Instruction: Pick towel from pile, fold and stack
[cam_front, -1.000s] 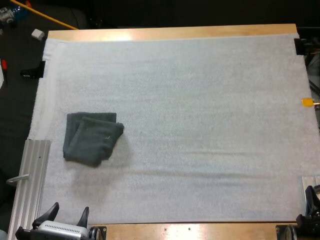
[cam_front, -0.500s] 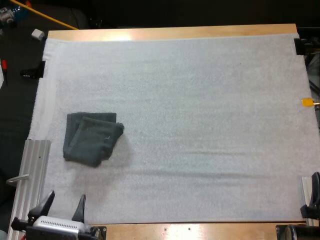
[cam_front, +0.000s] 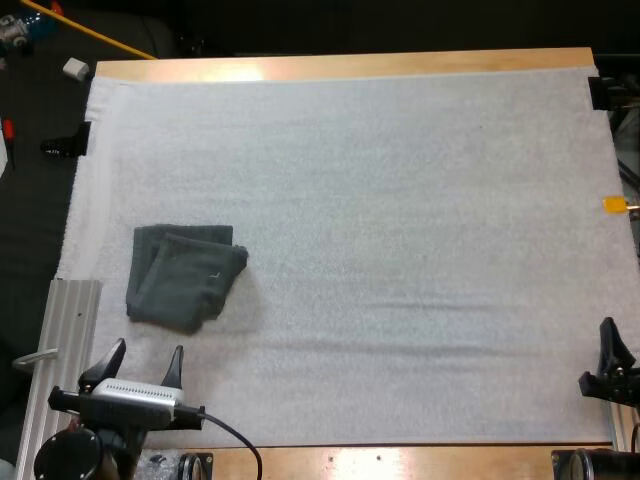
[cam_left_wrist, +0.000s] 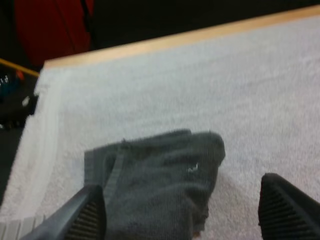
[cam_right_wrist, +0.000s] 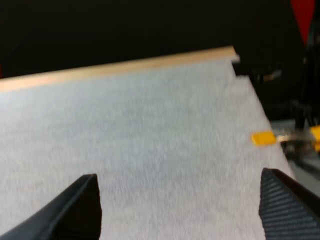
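The left tool (cam_front: 149, 347) hovers at the 7 o'clock corner of the mat (cam_front: 400, 200), fingers spread wide and gripping nothing. Its body hides part of the counter (cam_front: 350, 65) edge there. At 12 o'clock from it, on the mat's 9 o'clock side, lies the folded stack (cam_front: 185, 275). The top layer sits askew and covers most of what lies beneath, so the layer count is unclear. The right tool (cam_right_wrist: 178, 182), at 4 o'clock in the high view, is cut off at the edge. It is open over bare mat.

The folded towel stack (cam_front: 185, 277) blocks twelve o'clock of my left gripper (cam_front: 148, 350); from one to three o'clock the mat (cam_front: 420, 220) lies open.
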